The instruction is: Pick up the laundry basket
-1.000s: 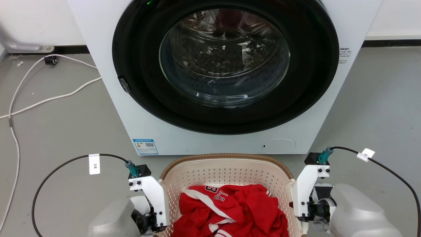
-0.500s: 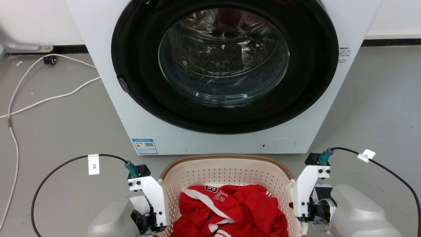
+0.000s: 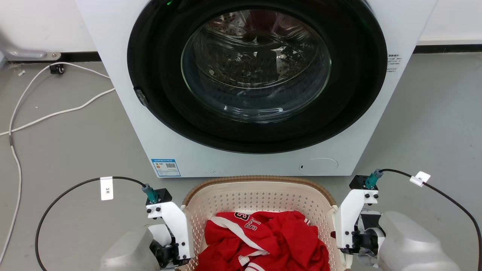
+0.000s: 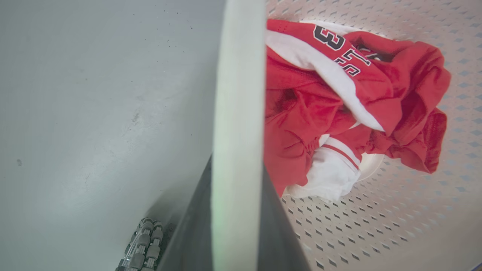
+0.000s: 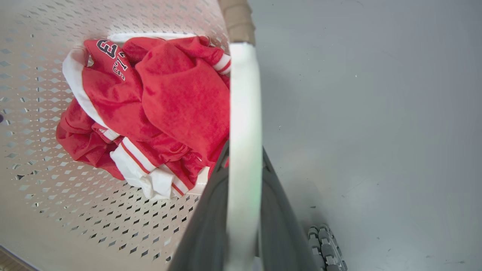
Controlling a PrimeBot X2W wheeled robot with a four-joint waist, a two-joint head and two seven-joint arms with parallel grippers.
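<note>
The laundry basket is just before the washing machine, far rim toward the door; it is cropped, so you can't judge its long axis. Your left gripper and right gripper each clamp a side handle.

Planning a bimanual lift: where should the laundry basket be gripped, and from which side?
On the laundry basket, the white side handles, from above: left claw on the left handle, right claw on the right handle. Thin bars on opposite sides: a claw straddles each, and the load should stay level.
</note>
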